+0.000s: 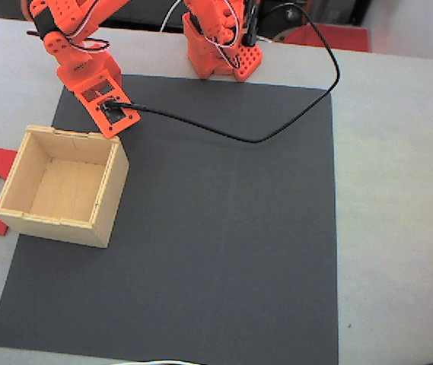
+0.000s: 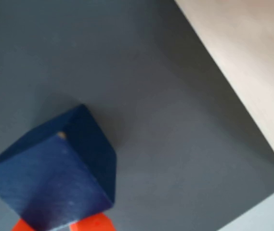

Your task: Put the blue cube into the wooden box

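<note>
Surface: dark grey mat [image 1: 224,251] on pale table [image 1: 399,190].
Count: one wooden box [image 1: 106,199], one blue cube [image 2: 55,178].
Gripper [image 2: 62,225]: not holding blue cube.

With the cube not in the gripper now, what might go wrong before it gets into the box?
The blue cube sits skewed at the orange fingertips, so it may twist when gripped. The gripper is beside the wooden box's back wall and might clip the rim. The black cable trails over the mat and might snag.
</note>
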Motion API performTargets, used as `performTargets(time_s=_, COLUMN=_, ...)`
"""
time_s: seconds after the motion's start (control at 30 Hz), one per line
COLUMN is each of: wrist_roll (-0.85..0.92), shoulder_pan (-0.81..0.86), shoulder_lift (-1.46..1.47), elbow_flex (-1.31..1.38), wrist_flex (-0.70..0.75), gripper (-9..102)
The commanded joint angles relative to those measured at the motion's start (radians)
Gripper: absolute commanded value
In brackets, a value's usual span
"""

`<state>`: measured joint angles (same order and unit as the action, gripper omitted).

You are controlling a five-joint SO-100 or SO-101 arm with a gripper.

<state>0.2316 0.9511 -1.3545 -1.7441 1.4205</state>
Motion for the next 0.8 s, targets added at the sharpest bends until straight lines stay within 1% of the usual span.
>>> performTargets(time_s=0.0, wrist_roll=0.043, shoulder_pan=-0.049, shoulder_lift=-0.063, elbow_flex=0.037, wrist_flex=0.064, gripper=17)
performTargets(time_s=0.07, wrist_roll=0.083, shoulder_pan=-0.084, shoulder_lift=-0.092, elbow_flex=0.037, wrist_flex=0.115, gripper=22)
performTargets(time_s=0.17, wrist_roll=0.155, shoulder_pan=-0.124, shoulder_lift=-0.14, elbow_flex=0.037, wrist_flex=0.163, gripper=26)
performTargets(time_s=0.3, wrist_roll=0.261, shoulder_pan=-0.15, shoulder_lift=-0.17, elbow_flex=0.037, wrist_flex=0.187, gripper=28)
performTargets(time_s=0.47, wrist_roll=0.445, shoulder_pan=-0.198, shoulder_lift=-0.156, elbow_flex=0.028, wrist_flex=0.232, gripper=28)
performTargets(time_s=0.57, wrist_roll=0.482, shoulder_pan=-0.212, shoulder_lift=-0.141, elbow_flex=0.028, wrist_flex=0.235, gripper=29)
performTargets(time_s=0.77, wrist_roll=0.491, shoulder_pan=-0.212, shoulder_lift=-0.124, elbow_flex=0.028, wrist_flex=0.242, gripper=29)
